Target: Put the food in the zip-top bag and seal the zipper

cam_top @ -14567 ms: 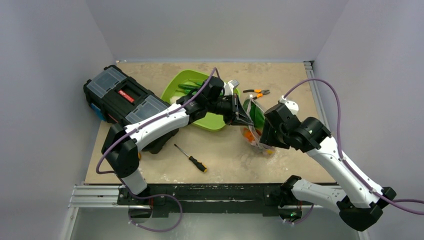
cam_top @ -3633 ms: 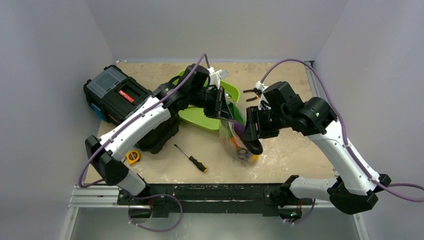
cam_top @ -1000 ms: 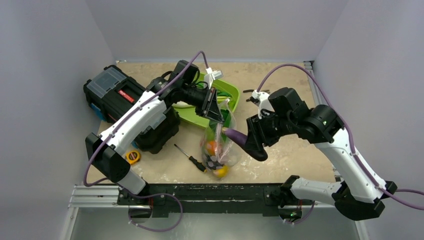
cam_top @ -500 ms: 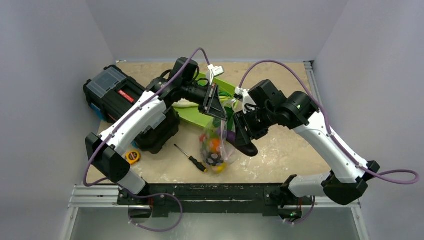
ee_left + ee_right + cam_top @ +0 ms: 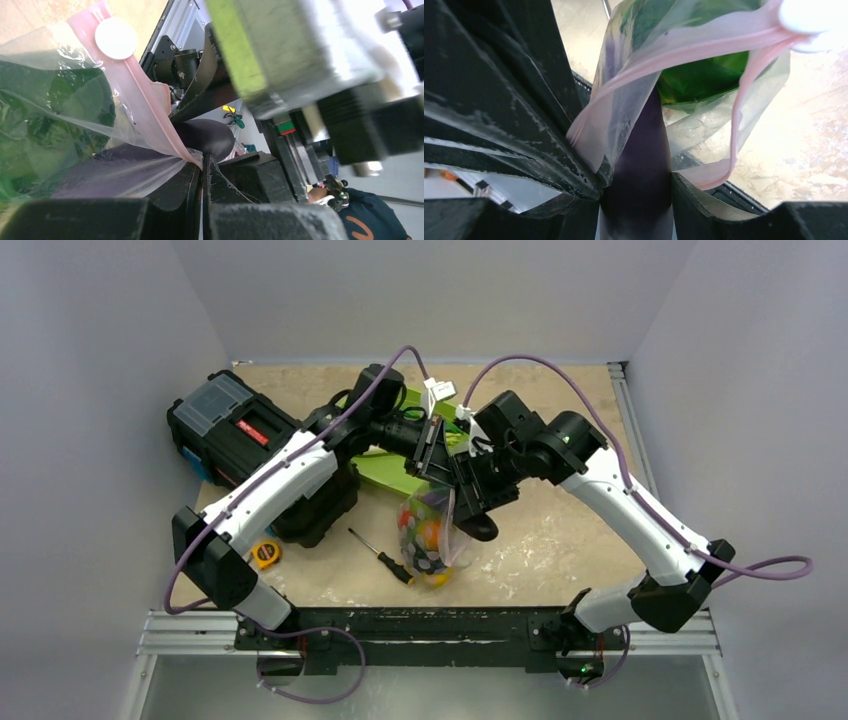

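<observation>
Loading step, under way. At left, pinching the pink zipper [image 5: 684,45] with the left gripper [image 5: 202,172], jaws pressed together, hanging the zip-top bag [image 5: 456,540] over the table, toy fruit [image 5: 428,535] at its bottom. At right, clamping a purple eggplant [image 5: 640,150] in the right gripper [image 5: 636,197], nosing it into the bag's mouth. Next, probably: push deeper, then release. A second ago, held at the right edge of the bag.

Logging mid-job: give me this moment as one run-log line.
left fingers: shut on zip-top bag at zipper | right fingers: shut on eggplant | eggplant: tip inside bag mouth | zipper: unsealed
</observation>
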### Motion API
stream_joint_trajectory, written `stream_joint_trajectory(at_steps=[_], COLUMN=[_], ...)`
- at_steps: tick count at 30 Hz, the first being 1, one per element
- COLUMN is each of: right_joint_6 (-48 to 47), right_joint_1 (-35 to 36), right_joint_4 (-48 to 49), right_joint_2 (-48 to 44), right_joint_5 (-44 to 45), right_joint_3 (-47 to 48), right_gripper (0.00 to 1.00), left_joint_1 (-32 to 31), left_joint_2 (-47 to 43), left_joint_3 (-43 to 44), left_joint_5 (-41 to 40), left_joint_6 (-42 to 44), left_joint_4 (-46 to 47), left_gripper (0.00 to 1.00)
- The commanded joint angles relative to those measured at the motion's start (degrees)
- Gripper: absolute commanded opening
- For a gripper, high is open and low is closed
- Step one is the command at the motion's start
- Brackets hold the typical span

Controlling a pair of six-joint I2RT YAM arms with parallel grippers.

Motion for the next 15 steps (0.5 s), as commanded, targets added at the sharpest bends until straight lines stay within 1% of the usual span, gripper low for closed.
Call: stream_joint_trajectory(at_steps=[1, 3, 4, 5, 12, 15], right_joint_6=[2.8, 6.4, 7.2, 7.5, 4.1, 4.1], right_joint_1=[0.3, 0.2, 0.3, 0.2, 0.2, 0.2], right_joint_4=[15.4, 22.4, 23.9, 24.2, 18.3, 15.2], right_joint_2=[-4.3, -8.4, -9.8, -10.8, -17.0, -19.3], right_joint_5=[2.8, 2.3, 1.9, 2.0, 4.8, 5.0], right_joint_3=[-3.8, -9.3, -10.7, -11.4, -12.1, -11.6], right_gripper=[0.31, 0.49, 0.55, 0.60, 0.74, 0.76], left_joint_1=[-0.2, -0.2, -0.2, -0.2, 1.1, 2.1], left_joint_2=[-4.1, -4.5, -5.0, -5.4, -7.4, -7.8], left_joint_3=[-3.1, -4.8, -5.7, -6.3, -8.2, -8.1], left_joint_5=[0.3, -0.8, -1.3, -1.9, -4.6, -4.7], left_joint_6=[-3.2, -4.1, -4.6, -5.0, -6.1, -6.4], left_joint_4=[7.9, 9.3, 9.9, 10.3, 10.8, 10.7], left_gripper=[0.00, 0.00, 0.00, 0.00, 0.00, 0.00])
